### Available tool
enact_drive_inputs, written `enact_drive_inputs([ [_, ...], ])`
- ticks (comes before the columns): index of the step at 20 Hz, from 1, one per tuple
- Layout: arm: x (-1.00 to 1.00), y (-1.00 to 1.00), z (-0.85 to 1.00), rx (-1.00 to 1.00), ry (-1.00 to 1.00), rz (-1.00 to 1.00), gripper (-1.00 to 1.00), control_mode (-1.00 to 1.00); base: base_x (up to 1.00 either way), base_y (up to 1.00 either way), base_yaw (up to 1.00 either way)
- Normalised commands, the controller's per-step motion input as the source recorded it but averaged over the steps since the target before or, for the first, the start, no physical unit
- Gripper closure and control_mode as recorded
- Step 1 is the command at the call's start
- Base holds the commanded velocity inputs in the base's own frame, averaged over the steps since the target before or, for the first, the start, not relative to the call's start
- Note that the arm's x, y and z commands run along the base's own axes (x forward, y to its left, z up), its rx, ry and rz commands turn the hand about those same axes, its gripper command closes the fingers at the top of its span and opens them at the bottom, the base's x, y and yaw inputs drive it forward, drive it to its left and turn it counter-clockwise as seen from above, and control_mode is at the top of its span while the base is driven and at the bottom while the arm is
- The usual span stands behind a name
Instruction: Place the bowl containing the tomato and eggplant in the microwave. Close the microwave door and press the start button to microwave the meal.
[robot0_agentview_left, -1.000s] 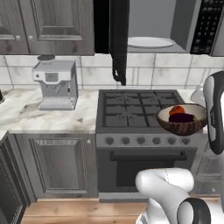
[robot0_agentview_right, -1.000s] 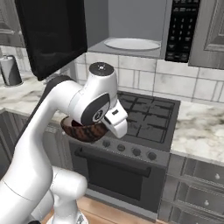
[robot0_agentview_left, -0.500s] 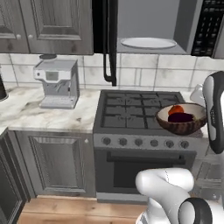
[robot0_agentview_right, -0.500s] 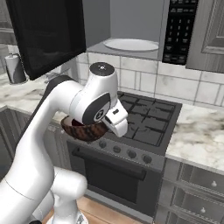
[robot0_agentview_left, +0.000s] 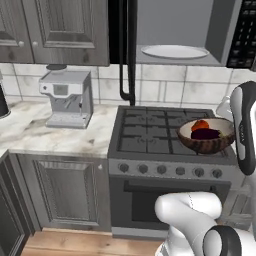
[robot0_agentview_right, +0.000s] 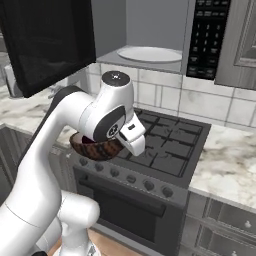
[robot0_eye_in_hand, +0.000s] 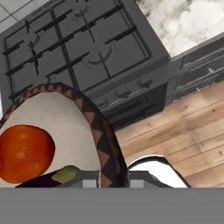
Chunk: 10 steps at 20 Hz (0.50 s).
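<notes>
While end effector (robot0_eye_in_hand: 112, 181) pinches bowl (robot0_agentview_left: 206, 137) rim (hand view); tomato (robot0_eye_in_hand: 24, 153) | eggplant (robot0_agentview_left: 205, 134) inside; microwave (robot0_agentview_left: 175, 30) open

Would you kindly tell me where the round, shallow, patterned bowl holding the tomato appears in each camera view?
Left base view: the round, shallow, brown-patterned bowl sits right of centre, above the black gas stove.
Right base view: left of centre, mostly behind the white arm, at the stove's front-left corner.
Hand view: lower left, its rim curving to the bottom edge.
Shared landmark: the stove.
</notes>
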Motion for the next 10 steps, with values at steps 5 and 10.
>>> enact_drive_inputs([
  [5, 0.00, 0.00, 0.00, 0.00, 0.00, 0.00, 1.00, 1.00, 0.38, 0.00, 0.04],
  [10, 0.00, 0.00, 0.00, 0.00, 0.00, 0.00, 1.00, 1.00, 0.43, 0.00, 0.05],
])
